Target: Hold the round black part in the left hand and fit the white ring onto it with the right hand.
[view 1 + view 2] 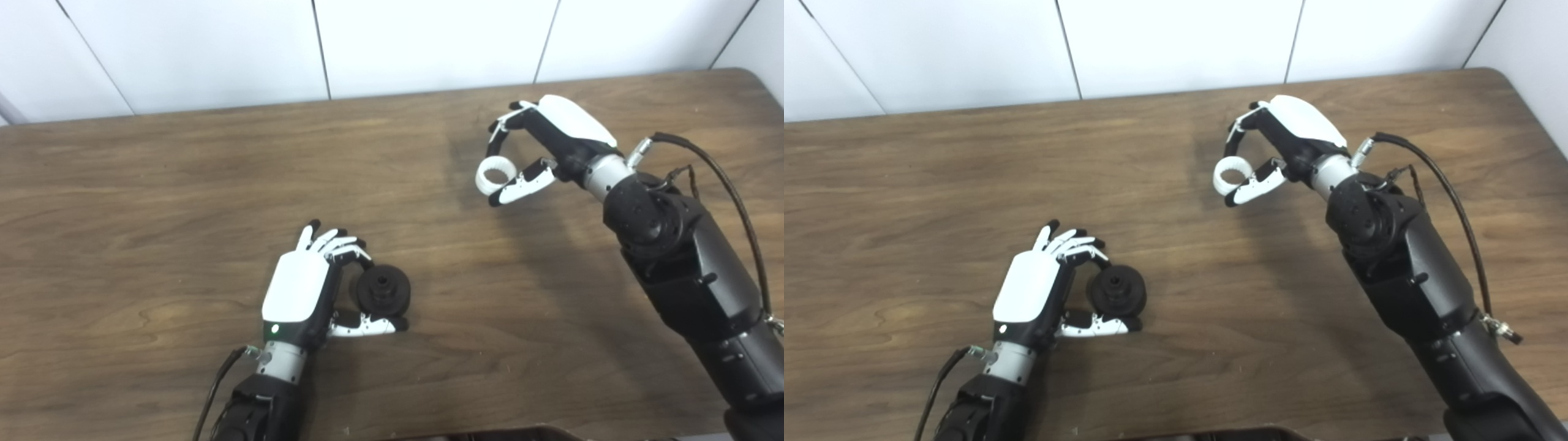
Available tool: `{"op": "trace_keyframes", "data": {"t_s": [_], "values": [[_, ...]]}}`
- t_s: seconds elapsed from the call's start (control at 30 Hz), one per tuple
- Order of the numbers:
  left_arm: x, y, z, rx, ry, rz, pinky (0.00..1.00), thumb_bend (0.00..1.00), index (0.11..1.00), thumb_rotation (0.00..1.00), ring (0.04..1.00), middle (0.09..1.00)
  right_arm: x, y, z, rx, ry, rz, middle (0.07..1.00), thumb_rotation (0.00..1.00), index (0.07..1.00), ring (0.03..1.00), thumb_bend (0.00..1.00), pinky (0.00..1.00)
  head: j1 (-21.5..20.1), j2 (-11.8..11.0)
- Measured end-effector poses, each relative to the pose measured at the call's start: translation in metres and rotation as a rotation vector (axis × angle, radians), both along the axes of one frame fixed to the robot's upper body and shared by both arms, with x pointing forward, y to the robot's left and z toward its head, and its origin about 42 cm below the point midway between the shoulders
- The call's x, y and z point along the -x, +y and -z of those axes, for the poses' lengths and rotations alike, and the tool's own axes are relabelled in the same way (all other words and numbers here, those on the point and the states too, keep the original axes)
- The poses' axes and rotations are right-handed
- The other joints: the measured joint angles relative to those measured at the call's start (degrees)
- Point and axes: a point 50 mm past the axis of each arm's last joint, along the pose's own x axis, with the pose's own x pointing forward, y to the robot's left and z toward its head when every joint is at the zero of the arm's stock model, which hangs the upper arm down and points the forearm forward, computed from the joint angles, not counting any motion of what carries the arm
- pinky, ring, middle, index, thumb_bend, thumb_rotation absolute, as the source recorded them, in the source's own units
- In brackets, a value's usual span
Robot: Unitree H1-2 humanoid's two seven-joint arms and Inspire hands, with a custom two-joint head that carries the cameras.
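The round black part (383, 290) sits low near the wooden table (153, 202), at centre front. My left hand (312, 288) is closed around it, fingers above and thumb below, its hub facing up. My right hand (545, 144) is raised at the right and pinches the white ring (495, 174) between fingers and thumb. The ring is held well apart from the black part, up and to the right. In the right eye view the ring (1232, 173) and the black part (1118, 290) stand the same way.
White wall panels (429, 43) run behind the table's far edge. A black cable (729, 190) loops off my right forearm. A dark object's edge (490, 433) shows at the bottom of the picture.
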Motion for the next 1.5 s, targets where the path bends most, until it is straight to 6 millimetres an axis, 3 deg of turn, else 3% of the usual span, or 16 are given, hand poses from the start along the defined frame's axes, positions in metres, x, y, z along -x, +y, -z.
{"op": "trace_keyframes", "data": {"t_s": [0.27,0.47,0.97,1.5], "values": [[-0.001,-0.004,-0.001,-0.002,0.003,-0.001,1.00,0.52,0.484,0.06,0.870,0.761,0.020,0.036,-0.010,-0.028,-0.007,-0.127,0.796,0.14,0.482,0.934,0.53,0.96,1.1,0.6],[0.000,-0.007,-0.001,-0.014,0.001,-0.006,1.00,0.52,0.484,0.06,0.872,0.762,0.034,0.057,-0.016,-0.084,-0.016,-0.188,0.799,0.14,0.481,0.930,0.53,1.00,1.2,0.7],[0.000,-0.011,-0.001,-0.013,-0.002,-0.003,1.00,0.52,0.484,0.06,0.865,0.760,0.055,0.085,-0.017,-0.155,-0.002,-0.268,0.809,0.13,0.482,0.947,0.52,1.00,1.3,0.4],[0.000,-0.013,-0.002,-0.021,-0.007,-0.004,1.00,0.52,0.485,0.06,0.871,0.761,0.068,0.092,0.002,-0.126,0.081,-0.291,0.814,0.13,0.482,0.966,0.52,1.00,1.6,0.6]]}}
